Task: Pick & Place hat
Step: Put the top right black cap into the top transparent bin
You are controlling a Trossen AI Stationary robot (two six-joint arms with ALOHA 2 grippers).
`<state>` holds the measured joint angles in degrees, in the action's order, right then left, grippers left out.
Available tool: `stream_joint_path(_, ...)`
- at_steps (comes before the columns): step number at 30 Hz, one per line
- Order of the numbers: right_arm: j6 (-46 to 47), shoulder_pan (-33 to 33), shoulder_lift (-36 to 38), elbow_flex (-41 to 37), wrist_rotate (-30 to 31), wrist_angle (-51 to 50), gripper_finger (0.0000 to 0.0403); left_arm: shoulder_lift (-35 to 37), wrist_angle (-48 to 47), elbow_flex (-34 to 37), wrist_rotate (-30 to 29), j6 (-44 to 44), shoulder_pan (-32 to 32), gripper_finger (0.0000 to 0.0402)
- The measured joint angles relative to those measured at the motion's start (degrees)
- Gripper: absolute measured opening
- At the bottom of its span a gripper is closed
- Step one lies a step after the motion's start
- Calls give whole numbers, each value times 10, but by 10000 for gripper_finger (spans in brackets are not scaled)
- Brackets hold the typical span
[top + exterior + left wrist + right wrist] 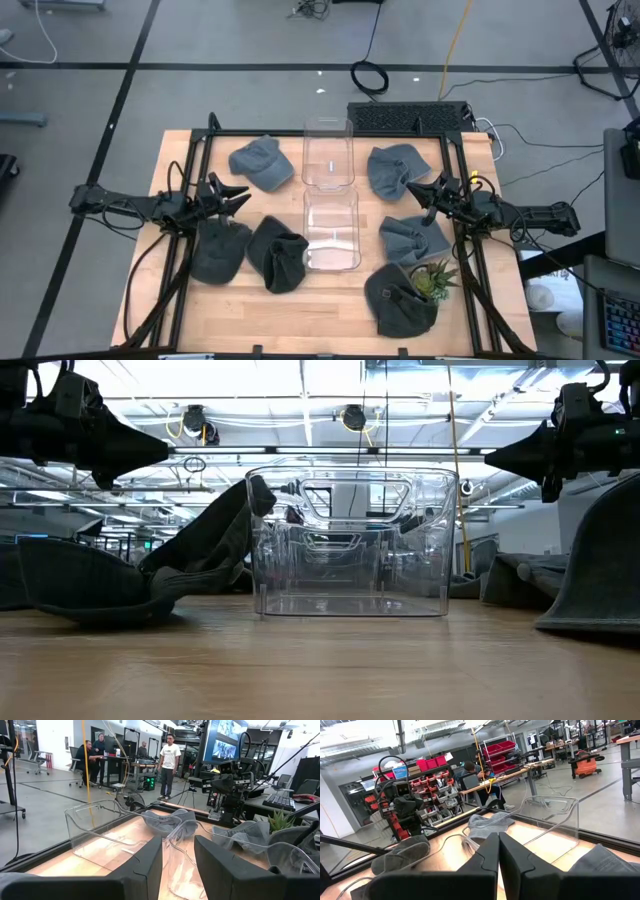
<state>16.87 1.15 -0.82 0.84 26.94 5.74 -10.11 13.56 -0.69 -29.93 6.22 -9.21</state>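
Note:
Several grey hats lie on the wooden table: one at the far left [260,162], two at the near left [220,250] [278,255], and three on the right [395,170] [412,238] [400,300]. My left gripper [243,196] [178,862] hovers above the table's left side, pointing toward the middle. It is open by a narrow gap, with nothing between its fingers. On the right side my right gripper [418,192] [498,862] hovers shut and empty, pointing toward the middle. In the low view both hang high above the tabletop.
Two clear plastic bins stand in the table's middle, one far [328,155] and one near [331,230], between the two grippers. A small potted plant [435,280] sits by the near-right hat. A black frame [200,150] rises along the table's sides. People stand in the room beyond.

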Motion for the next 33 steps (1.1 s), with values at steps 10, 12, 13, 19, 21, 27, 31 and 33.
stream_joint_path(10, 0, 0, 0, 0, 0, 0, 0, 0, 0, 0, 0, 1, 2, 120)
stream_joint_path(12, 0, 0, 0, 0, 0, 0, 0, 0, 0, 0, 0, 1, 2, 120)
stream_joint_path(13, 0, 0, 0, 0, 0, 0, 0, 0, 0, 0, 0, 1, 2, 120)
stream_joint_path(19, 0, 0, 0, 0, 0, 0, 0, 0, 0, 0, 19, 2, 2, 131)
stream_joint_path(21, 0, 0, 0, 0, 0, 0, 0, 0, 0, 0, 30, 11, 2, 157)
stream_joint_path(27, 0, 0, 0, 0, 0, 0, 0, 0, -16, -11, 41, 25, 2, 271)
stream_joint_path(31, 0, 0, 0, 0, 0, 0, 0, 0, -50, -49, 62, 2, 2, 326)
stream_joint_path(33, 0, 0, 0, 0, 0, 0, 0, 0, -87, -77, 61, -18, 2, 343)
